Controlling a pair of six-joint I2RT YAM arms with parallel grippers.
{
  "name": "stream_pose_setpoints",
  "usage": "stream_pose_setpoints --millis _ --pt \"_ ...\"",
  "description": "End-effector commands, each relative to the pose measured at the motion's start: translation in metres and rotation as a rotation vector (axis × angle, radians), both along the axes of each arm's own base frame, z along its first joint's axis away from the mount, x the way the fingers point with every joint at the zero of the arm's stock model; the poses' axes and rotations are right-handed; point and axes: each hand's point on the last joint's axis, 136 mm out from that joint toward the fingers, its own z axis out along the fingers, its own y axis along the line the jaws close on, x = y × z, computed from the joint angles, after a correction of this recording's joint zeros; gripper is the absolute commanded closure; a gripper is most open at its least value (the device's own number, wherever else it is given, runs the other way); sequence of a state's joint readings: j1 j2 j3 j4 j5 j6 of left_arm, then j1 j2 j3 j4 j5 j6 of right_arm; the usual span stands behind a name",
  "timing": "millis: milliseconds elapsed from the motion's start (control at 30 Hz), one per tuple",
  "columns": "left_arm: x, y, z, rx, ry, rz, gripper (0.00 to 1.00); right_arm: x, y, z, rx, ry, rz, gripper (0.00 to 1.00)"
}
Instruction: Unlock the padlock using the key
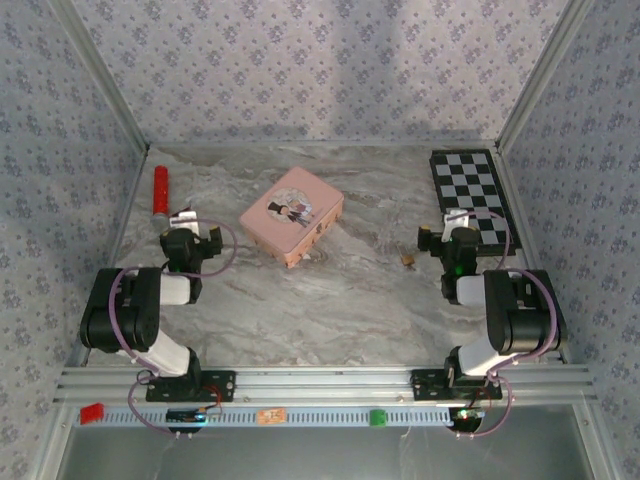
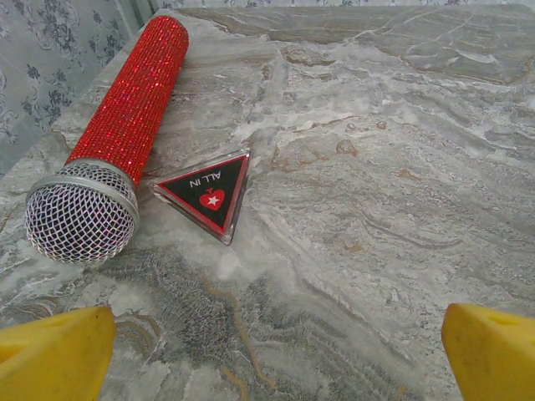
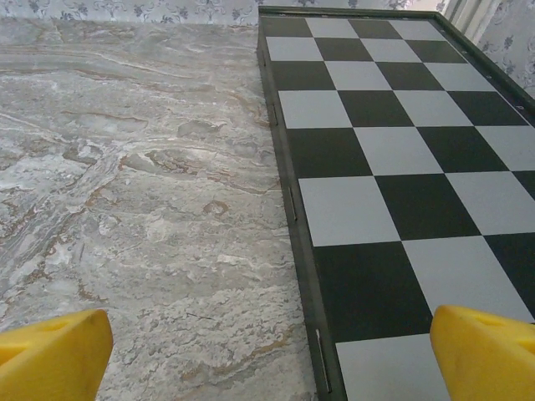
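Left of the right gripper [image 3: 269, 355], outside its released jaws, lies the padlock [image 1: 408, 259]. The left gripper [image 2: 267, 351] gapes empty too, likely readied for reaching.

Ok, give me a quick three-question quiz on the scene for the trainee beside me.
1. True or false: the left gripper is open.
2. What lies ahead of the right gripper? A bowl, B chessboard, C towel.
3. Fill in: the padlock lies nearer the ___ gripper.
Key: 1 true; 2 B; 3 right.
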State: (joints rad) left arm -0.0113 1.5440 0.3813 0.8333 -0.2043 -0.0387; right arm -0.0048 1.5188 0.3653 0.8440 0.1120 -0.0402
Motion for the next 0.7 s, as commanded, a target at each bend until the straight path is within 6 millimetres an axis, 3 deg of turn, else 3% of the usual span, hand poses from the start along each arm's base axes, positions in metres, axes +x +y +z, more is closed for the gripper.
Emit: stream_pose_setpoints --millis 0,667 --pt "0.0064 -0.0014 0.0121 -0.018 -0.038 -0.007 0.00 0.0032 -0.0044 0.0014 0.018 0.000 -0.020 0.01" --pt "0.0064 -0.0013 0.0119 -0.018 -0.037 -0.006 0.00 0.0030 -0.0044 0.0018 0.015 -0.002 -0.023 0.01"
